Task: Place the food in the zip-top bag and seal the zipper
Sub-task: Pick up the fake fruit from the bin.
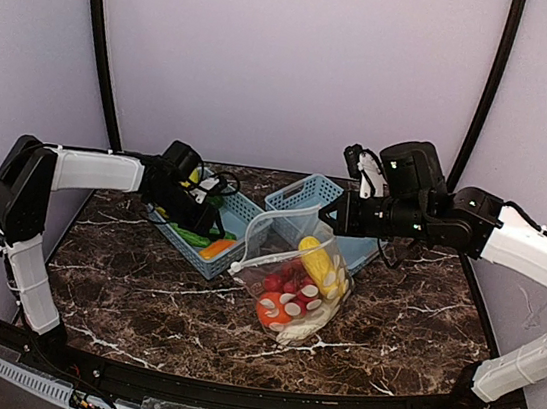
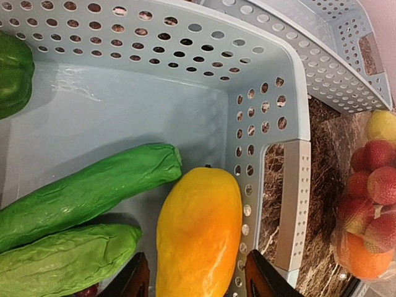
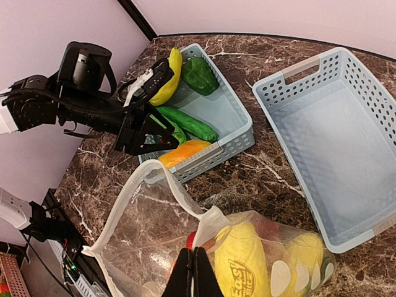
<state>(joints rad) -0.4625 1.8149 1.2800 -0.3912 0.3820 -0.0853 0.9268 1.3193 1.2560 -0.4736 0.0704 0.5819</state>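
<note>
The polka-dot zip-top bag (image 1: 296, 278) stands at the table's middle with its mouth open toward the left basket. It holds yellow corn (image 3: 238, 267), red strawberries (image 2: 374, 179), an orange (image 2: 362, 257) and a white piece (image 1: 300, 327). My right gripper (image 3: 197, 272) is shut on the bag's upper rim and holds the zipper strip (image 3: 127, 204) up; it also shows in the top view (image 1: 325, 215). My left gripper (image 2: 198, 278) is open inside the left basket (image 2: 297, 124), with its fingers (image 2: 133, 279) on either side of an orange-yellow mango (image 2: 198, 229).
The left basket also holds two green cucumbers (image 2: 86, 189), a green pepper (image 3: 199, 74) and a yellow banana (image 3: 170, 80). A second light-blue basket (image 3: 334, 133) stands to the right behind the bag. Purple walls close in the table on three sides.
</note>
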